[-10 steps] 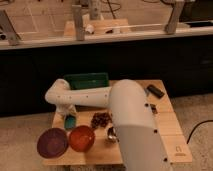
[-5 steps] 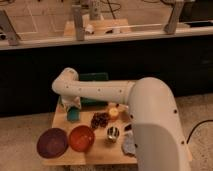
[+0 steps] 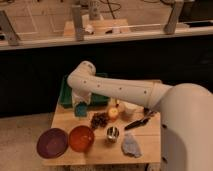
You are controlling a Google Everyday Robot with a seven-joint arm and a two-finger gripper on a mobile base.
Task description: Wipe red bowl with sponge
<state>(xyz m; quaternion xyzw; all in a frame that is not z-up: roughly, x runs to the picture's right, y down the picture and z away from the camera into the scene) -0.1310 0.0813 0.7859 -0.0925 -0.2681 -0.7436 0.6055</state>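
The red bowl (image 3: 81, 138) sits upright near the front edge of the worktop (image 3: 150, 150), its open face upward and nothing in it that I can make out, so the inside is free for wiping. The sponge (image 3: 81, 110) is behind the bowl and raised above it, standing on end at the tip of the hand (image 3: 80, 104). The hand appears clamped on the sponge from above, which would explain the sponge hanging upright and not lying flat.

The arm (image 3: 120, 90) reaches in from the right of the bowl, runs roughly level across the worktop, and bends sharply at its far end so the hand points straight down. That pose suits a downward press into the bowl, though hand and sponge are not yet over it.

Just left of the red bowl is a purple bowl (image 3: 52, 142). A metal cup (image 3: 113, 133) stands just to its right, and a green tray (image 3: 66, 96) lies behind it, beyond the sponge.
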